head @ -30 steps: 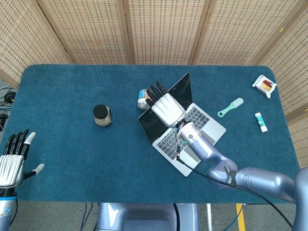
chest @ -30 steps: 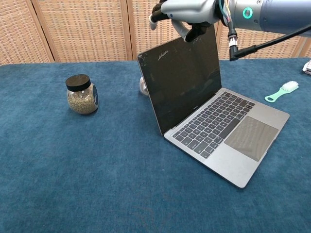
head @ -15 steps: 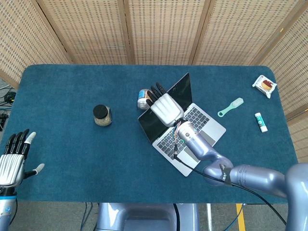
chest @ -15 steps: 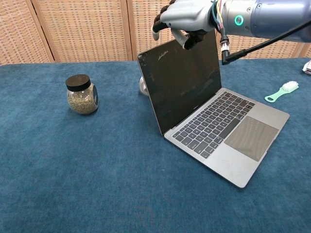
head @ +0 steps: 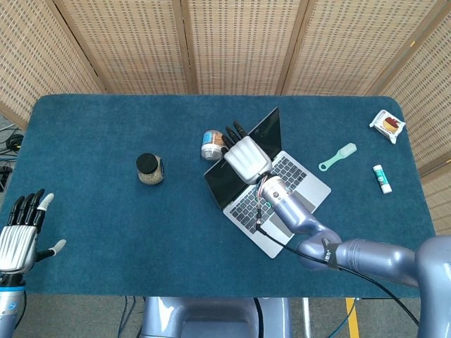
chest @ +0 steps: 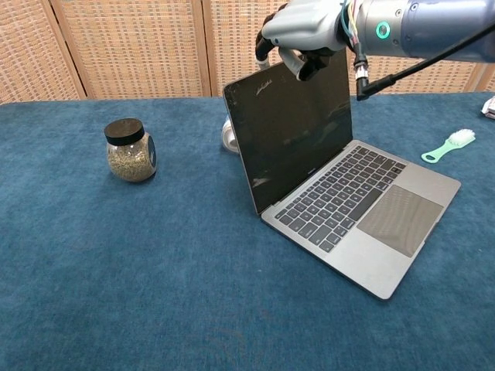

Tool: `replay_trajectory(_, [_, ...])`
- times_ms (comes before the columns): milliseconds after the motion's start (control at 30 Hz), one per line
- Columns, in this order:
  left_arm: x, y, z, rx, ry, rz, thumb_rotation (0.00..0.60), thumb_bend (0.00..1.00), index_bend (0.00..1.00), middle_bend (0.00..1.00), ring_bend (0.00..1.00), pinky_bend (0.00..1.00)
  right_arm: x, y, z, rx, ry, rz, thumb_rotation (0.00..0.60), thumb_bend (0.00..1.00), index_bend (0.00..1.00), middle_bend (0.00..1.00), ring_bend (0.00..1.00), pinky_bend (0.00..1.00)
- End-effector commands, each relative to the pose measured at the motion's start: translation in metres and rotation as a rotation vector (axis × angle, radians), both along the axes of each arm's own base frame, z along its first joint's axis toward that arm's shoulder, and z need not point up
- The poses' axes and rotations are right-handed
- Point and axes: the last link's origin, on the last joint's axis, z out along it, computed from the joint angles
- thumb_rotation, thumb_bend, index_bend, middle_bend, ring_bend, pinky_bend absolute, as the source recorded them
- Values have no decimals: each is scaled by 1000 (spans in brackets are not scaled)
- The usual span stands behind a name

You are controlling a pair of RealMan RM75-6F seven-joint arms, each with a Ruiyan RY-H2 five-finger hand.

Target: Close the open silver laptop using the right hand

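Observation:
The silver laptop point(head: 299, 184) stands open at mid-table, its dark screen point(chest: 298, 131) tilted a little past upright. My right hand point(head: 246, 156) sits on the lid's top edge. In the chest view the right hand point(chest: 305, 23) has its fingers reaching over behind the lid and the thumb at the front of the screen's upper rim. Nothing else is in that hand. My left hand point(head: 17, 236) hangs at the table's near left corner, fingers spread, holding nothing.
A glass jar with a black lid point(head: 149, 169) point(chest: 131, 151) stands left of the laptop. A small can point(head: 211, 144) point(chest: 229, 137) sits just behind the lid. A green brush point(head: 338, 156), a white tube point(head: 381, 178) and a snack packet point(head: 387, 125) lie to the right.
My right hand has shifted slightly right and forward along the lid's top edge, and the lid has tipped a little toward the keyboard. The left hand stayed put.

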Motion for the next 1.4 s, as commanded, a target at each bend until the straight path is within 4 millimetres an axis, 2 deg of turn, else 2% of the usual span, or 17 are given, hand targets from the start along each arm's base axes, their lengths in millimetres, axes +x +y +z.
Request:
replay_trajectory(33, [0,0,0,-2,0,0,600,11,0,0,0,0,-1,0,1,-6,0,2,600,1000,352,181,4,74])
replay_trajectory(733, [1,0,-2,-10,6,-2,600,12,0,0,0,0,-6,1,17,-66,25,-4,600,1000,409,224,39,100])
replay_trajectory(1400, [6,-4,-4,-15,12,-23,600,11,0,0,0,0,-42,5,38,-118,64,-98,600,1000,418,233,49,106])
